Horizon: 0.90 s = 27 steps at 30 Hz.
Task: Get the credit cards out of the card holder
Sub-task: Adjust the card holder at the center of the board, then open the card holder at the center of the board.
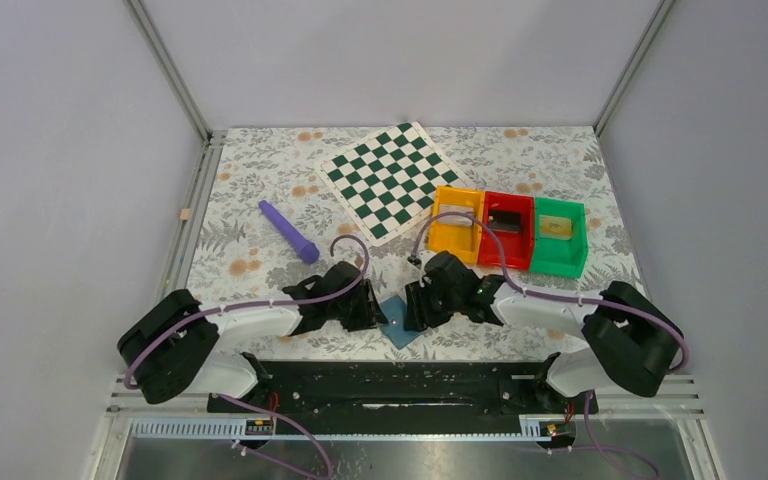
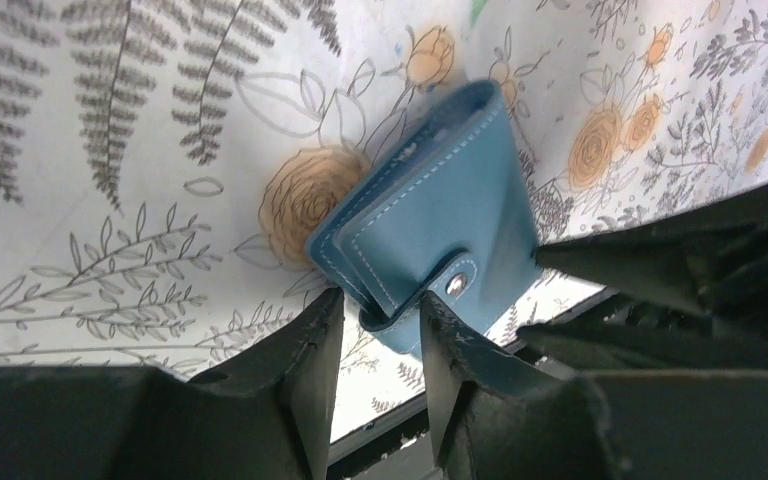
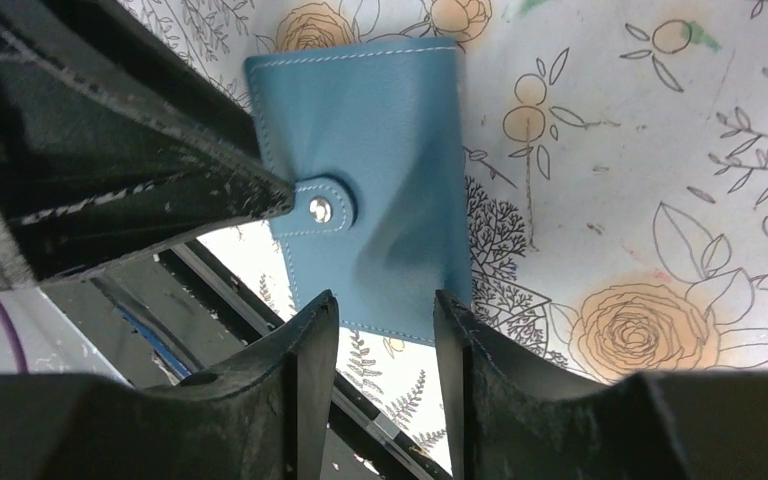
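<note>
1. Top: the wallet [image 1: 397, 325] sat at the table's [image 1: 260, 170] 6 o'clock edge.
2. Left wrist: the left gripper [image 2: 380, 300] straddled the wallet's snap [image 2: 454, 285] corner. Couldn't tell if it was pinching.
3. Right wrist: the right gripper [image 3: 385, 300] was parted, with the snapped-shut wallet's edge between its fingers.

You're looking at a blue card holder [image 2: 440, 200] with pale stitching, on a white surface [image 1: 260, 170] printed with grey ferns and orange roses. Beyond it are a green-and-white chequerboard [image 1: 390, 180], a purple stick [image 1: 288, 231], an orange bin [image 1: 442, 238], a red bin [image 1: 508, 250] and a green bin [image 1: 558, 258].
</note>
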### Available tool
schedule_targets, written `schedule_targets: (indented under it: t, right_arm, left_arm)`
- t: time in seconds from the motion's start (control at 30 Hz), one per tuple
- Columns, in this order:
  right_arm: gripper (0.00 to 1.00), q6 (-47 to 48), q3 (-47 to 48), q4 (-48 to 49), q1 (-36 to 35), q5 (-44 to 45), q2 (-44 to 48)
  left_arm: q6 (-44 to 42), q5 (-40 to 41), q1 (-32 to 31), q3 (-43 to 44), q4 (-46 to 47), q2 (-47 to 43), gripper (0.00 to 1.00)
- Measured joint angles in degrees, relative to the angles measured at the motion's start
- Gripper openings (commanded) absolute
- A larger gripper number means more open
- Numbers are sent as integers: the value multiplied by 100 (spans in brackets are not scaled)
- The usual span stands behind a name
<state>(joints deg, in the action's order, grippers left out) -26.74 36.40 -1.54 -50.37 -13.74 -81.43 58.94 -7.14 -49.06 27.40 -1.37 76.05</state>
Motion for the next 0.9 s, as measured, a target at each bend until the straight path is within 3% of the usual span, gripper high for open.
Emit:
schedule_targets:
  t: [0.2,0.37,0.7,0.9]
  right_arm:
    - [41,-697,-909,680,11,-278,745]
    - [39,-1032,-1228,664,11,-175,1353]
    - [40,-1086,-1329,568,208,667,2070]
    - [40,-1086,-1676,509,299,721,2210]
  left_arm:
    - [-326,282,0,758,-503,326,37]
    - [-544,876,-66,1458,-979,352,43]
    - [-479,2037,-1213,2468,-2420,863,49]
    - [-297,2304,-1449,2975,-2900,1541,49]
